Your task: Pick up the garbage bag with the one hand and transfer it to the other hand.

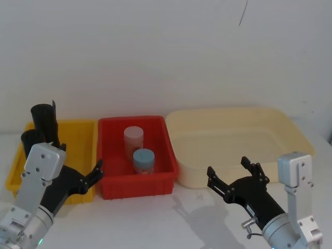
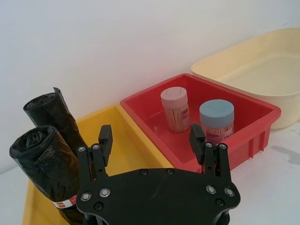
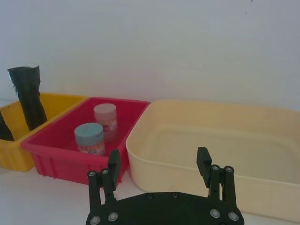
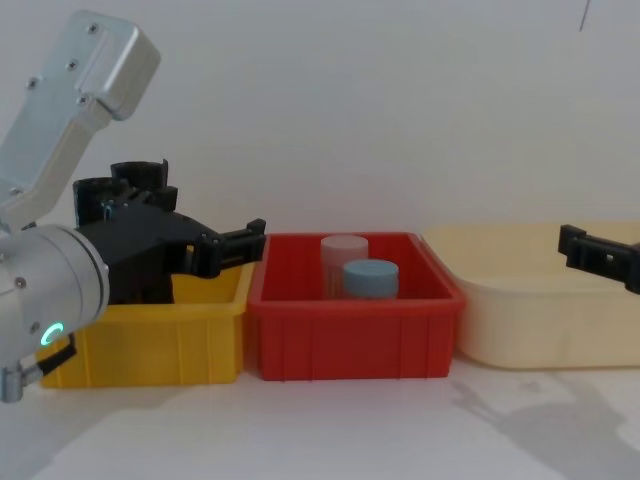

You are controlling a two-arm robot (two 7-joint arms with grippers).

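We judge the task to be at its very start: nothing is lifted and nothing is handed over. The garbage bag, a tight black roll with a red-and-white label band near its foot, stands in the yellow bin at the left end of the counter, toward that bin's left wall. Just behind it a taller roll of wrinkled black plastic rises past the bin's back rim. The two stand close together, and we cannot tell whether they touch.

The left gripper hovers over the right part of the yellow bin, its fingers spread wide with nothing between them. In the chest view one fingertip reaches toward the red bin, so the gripper is beside the bag, apart from it and not around it. The right gripper hangs over the front part of the counter, before the cream bin. It is likewise spread wide and empty, and well apart from the bag. Two jars stand in the red bin, between the two arms.

As we read it, every step is left. The left gripper has to turn toward the bin's left side, come down around the labelled roll and not its taller neighbour, close, and lift it clear of the rim. Then the roll must be carried toward the middle of the counter, where the right gripper can take hold before the left lets go.
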